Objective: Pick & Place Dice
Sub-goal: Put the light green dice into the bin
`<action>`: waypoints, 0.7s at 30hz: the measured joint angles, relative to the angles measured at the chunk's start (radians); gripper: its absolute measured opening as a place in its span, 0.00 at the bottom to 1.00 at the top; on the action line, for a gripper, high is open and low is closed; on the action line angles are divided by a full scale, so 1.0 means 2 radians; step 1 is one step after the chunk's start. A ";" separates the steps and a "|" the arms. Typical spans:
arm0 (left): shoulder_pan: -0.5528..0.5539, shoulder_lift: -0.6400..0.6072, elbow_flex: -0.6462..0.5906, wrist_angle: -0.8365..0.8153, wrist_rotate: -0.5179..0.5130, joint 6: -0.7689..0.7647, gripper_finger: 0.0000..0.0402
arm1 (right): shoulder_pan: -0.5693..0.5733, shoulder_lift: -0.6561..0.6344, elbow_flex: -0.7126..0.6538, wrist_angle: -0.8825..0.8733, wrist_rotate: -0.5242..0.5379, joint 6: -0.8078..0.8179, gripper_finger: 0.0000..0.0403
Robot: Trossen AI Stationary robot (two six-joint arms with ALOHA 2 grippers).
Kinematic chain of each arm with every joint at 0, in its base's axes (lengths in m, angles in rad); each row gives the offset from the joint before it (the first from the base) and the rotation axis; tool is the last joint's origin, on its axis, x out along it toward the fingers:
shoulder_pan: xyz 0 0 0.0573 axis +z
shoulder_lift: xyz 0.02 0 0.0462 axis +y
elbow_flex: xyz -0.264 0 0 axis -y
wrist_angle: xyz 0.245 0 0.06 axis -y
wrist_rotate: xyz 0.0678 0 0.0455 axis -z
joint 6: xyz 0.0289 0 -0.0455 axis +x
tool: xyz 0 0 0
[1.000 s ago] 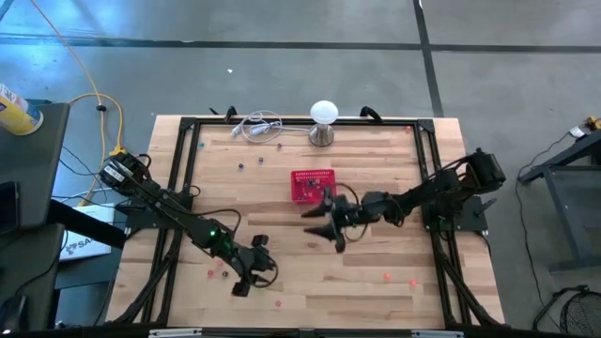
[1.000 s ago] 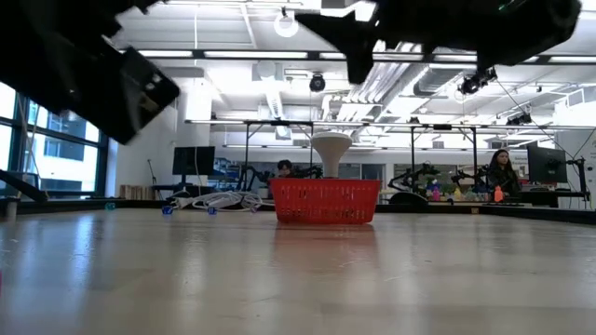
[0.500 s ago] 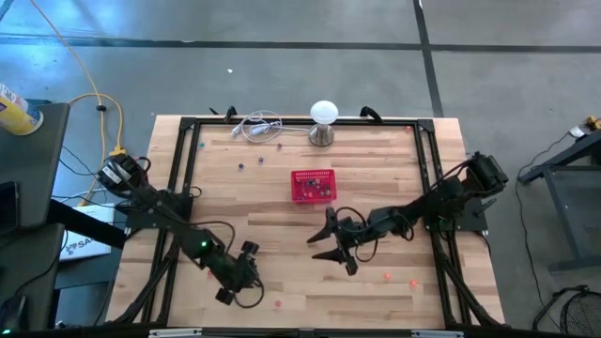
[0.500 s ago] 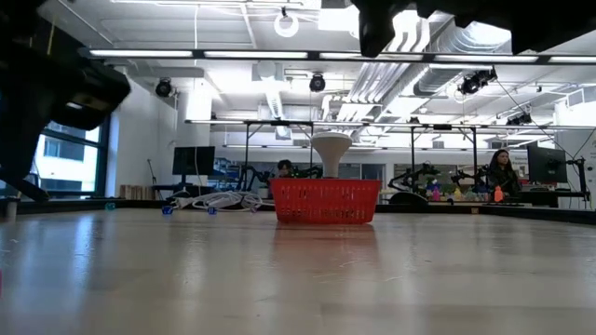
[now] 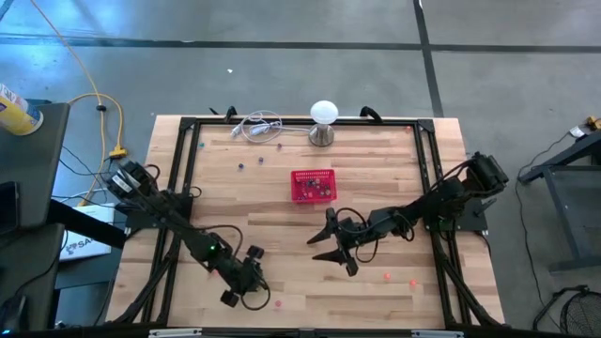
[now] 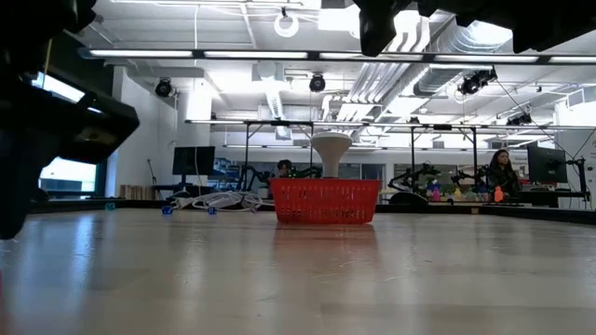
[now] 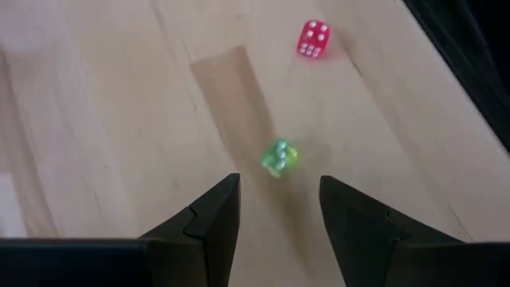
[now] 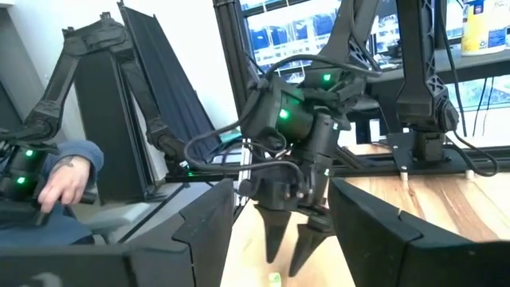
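Left wrist view settles the relation that matters: a green die lies on the wooden table just ahead of the left tool, on the line between its two dark fingers, which are spread with nothing between them. A red die lies farther out along the same heading and a little to one side, well apart from the green one. A die is a cube, so no long axis has to be matched; only the gap needs to be centred over it.

In the high view the left tool is seen low over the near edge of the table, its arm stretched forward from the left post and bent down at the wrist. A small red die shows just beside it. The red mesh basket stands well apart, toward the far middle, with a white ball-shaped lamp behind it.

The right tool is held above mid-table, its fingers also spread and empty, nearer the basket than the left.

It is judged that the green die falls to the left arm: a short drop would be needed before the fingers are pressed in
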 joint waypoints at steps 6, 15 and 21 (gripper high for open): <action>0.020 0.032 0.000 0.047 0.058 0.026 0.41 | 0.000 0.000 0.000 -0.002 0.000 0.000 0.48; 0.042 0.045 0.000 0.071 0.118 0.035 0.41 | 0.000 0.000 0.000 -0.006 -0.001 0.000 0.49; 0.042 0.048 0.000 0.072 0.118 0.036 0.41 | 0.000 0.000 0.000 -0.005 0.000 0.000 0.48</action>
